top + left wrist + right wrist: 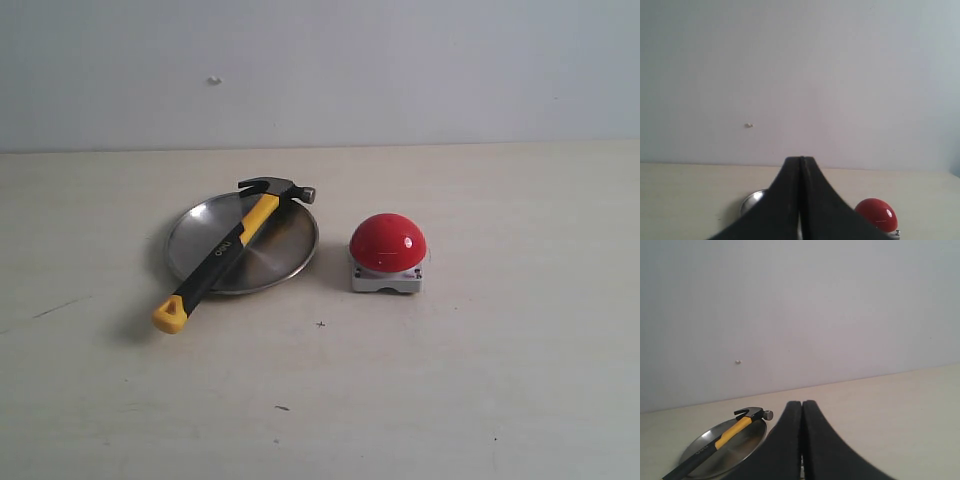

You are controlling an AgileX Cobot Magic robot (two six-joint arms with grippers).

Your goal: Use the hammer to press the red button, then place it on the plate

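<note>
Table (480,380): pale wood top running back to a plain grey wall (400,60).
Hammer (225,252): left of centre in the exterior view, lying across the plate (285,240), with its head at the upper-right rim and its yellow loop end overhanging the lower-left rim.
Button (388,242): just right of the plate, not touching it.
Handling: we judge the hammer rigid and head-heavy. The handle looks rubbery and should grip well, so we would take it mid-handle, nearer the head.
Left gripper (800,162): jaws pressed together, holding nothing.
Right gripper (802,405): likewise closed and empty, though we see only the tips, so a slight gap may escape us.
</note>
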